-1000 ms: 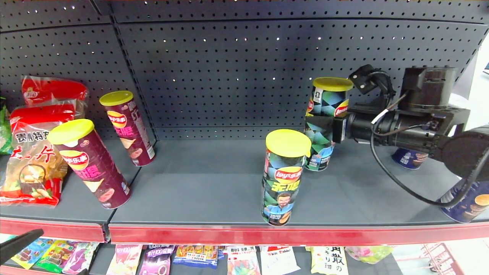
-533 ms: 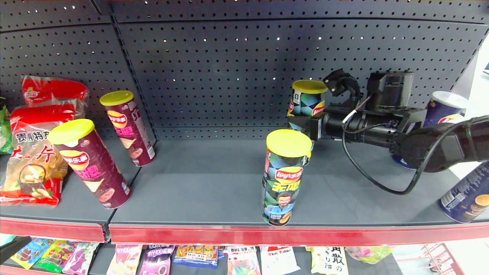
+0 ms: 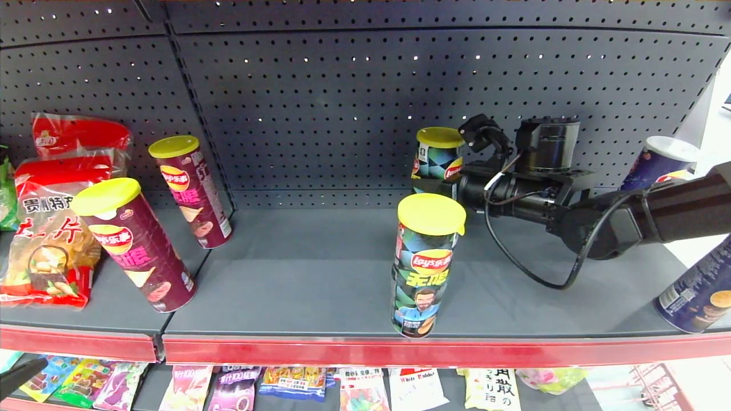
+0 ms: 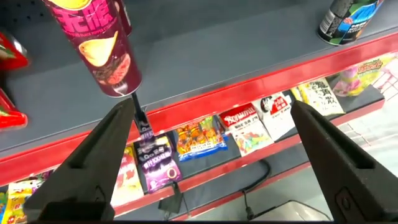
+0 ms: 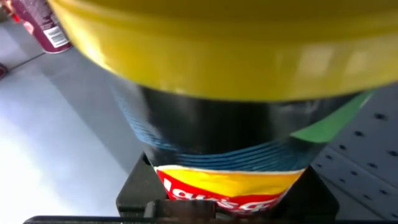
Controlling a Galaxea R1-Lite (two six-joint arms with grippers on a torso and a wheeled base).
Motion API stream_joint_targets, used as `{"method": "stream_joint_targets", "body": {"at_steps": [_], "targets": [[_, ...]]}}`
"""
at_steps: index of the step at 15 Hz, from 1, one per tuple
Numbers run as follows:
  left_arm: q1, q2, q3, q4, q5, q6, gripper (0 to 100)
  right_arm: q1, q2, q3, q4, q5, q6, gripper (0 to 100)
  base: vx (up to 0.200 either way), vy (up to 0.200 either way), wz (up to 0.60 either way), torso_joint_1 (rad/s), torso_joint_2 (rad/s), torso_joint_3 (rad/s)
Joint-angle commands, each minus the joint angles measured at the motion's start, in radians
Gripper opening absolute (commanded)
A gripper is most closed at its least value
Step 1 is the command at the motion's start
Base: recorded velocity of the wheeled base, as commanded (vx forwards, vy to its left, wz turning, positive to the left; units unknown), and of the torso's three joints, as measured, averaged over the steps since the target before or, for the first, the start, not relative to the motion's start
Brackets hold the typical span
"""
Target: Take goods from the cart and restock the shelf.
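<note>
Right gripper [image 3: 435,187], fingers pinching the green can [image 3: 438,154], right of centre, just behind 1 matching can [image 3: 427,268] on the shelf [image 3: 297,274]; set it down upright, clear of that neighbour, before releasing. Left gripper [image 4: 211,109]: fingers spread

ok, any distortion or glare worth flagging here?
Head view: wide-angle bowing, the front purple can leans outward, the red shelf edge curves, the far right washes out. Right wrist view: highlights on the yellow lid of the held can. Left wrist view: evenly lit.
</note>
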Motion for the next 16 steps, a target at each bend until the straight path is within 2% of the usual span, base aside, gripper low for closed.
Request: {"method": "stream_joint_targets", "body": {"at_steps": [1,16], "targets": [[0.000,0.005,-0.001,-0.001,0.006,0.000,100,0.005,0.014,-0.017,0.000,0.000,0.000,0,0.000,0.000,0.00,0.000,0.00,0.000],[0.000,0.005,0.014,0.001,0.011,0.000,100,0.023,0.058,-0.035,-0.037,-0.015,0.015,0,0.000,0.000,0.00,0.000,0.00,0.000]]}}
